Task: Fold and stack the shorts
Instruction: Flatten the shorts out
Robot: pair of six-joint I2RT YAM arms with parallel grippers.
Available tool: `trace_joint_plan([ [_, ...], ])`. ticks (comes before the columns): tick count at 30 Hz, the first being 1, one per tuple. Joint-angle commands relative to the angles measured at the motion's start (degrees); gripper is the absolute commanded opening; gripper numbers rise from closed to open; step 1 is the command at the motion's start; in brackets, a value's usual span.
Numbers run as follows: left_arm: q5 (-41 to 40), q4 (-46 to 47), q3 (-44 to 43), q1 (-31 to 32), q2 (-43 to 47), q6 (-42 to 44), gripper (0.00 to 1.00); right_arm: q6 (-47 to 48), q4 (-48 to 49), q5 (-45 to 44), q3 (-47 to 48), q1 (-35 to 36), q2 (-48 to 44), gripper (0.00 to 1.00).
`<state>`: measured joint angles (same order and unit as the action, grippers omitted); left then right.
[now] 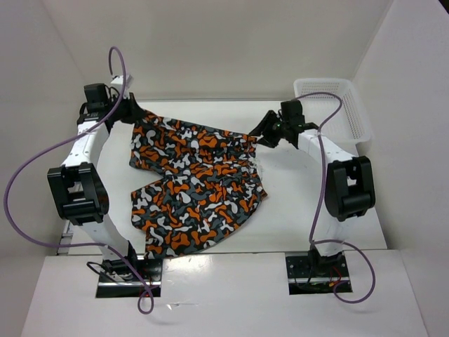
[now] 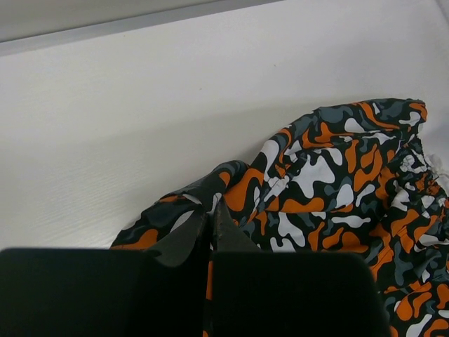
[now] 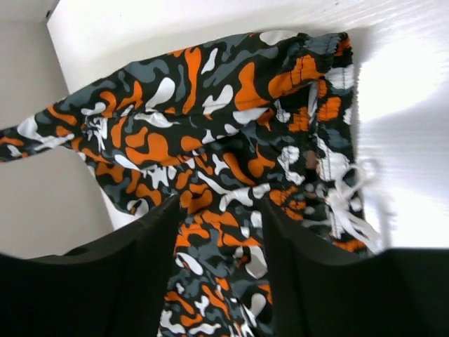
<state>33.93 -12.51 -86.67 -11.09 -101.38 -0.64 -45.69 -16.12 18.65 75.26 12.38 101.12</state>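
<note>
The camouflage shorts (image 1: pixel 196 182) lie spread on the white table, with a side edge stretched between the two arms at the far side. My left gripper (image 1: pixel 133 111) is shut on the shorts' far left corner, and in the left wrist view its fingertips (image 2: pixel 210 214) pinch a fold of the fabric (image 2: pixel 337 182). My right gripper (image 1: pixel 263 135) sits at the waistband's far end. In the right wrist view its jaws (image 3: pixel 221 210) stand apart, with the printed cloth (image 3: pixel 210 105) showing between them. A white drawstring (image 3: pixel 347 203) lies beside the right finger.
A white mesh basket (image 1: pixel 337 105) stands at the back right, just behind the right arm. White walls close in the table at the back and on both sides. Purple cables loop off both arms.
</note>
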Motion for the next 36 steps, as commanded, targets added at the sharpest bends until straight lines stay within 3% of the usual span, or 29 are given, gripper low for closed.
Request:
trace_joint_plan([
  [1, 1.0, 3.0, 0.6, 0.2, 0.8, 0.6, 0.00, -3.0, 6.4, 2.8, 0.1, 0.4, 5.2, 0.57],
  [9, 1.0, 2.5, 0.7, 0.2, 2.5, 0.6, 0.00, -8.3, 12.1, 7.2, 3.8, -0.9, 15.5, 0.57],
  [17, 1.6, 2.5, 1.2, 0.2, 3.6, 0.6, 0.00, -8.8, 11.4, 7.8, 12.1, -2.1, 22.4, 0.54],
  [26, 2.1, 2.5, 1.2, 0.2, 4.7, 0.6, 0.00, -0.5, 2.6, 1.5, 24.3, -1.0, 27.5, 0.52],
  [31, 2.1, 2.5, 1.2, 1.2, 4.7, 0.6, 0.00, 2.8, 0.1, -0.5, 28.5, 0.2, 29.6, 0.40],
  [33, 2.1, 2.5, 1.2, 1.2, 4.7, 0.6, 0.00, 3.4, -0.7, -0.5, 28.5, 0.2, 30.1, 0.40],
  [36, 2.1, 2.5, 1.2, 1.2, 4.7, 0.6, 0.00, 5.7, -0.7, -3.8, 25.0, 0.8, 27.9, 0.48],
])
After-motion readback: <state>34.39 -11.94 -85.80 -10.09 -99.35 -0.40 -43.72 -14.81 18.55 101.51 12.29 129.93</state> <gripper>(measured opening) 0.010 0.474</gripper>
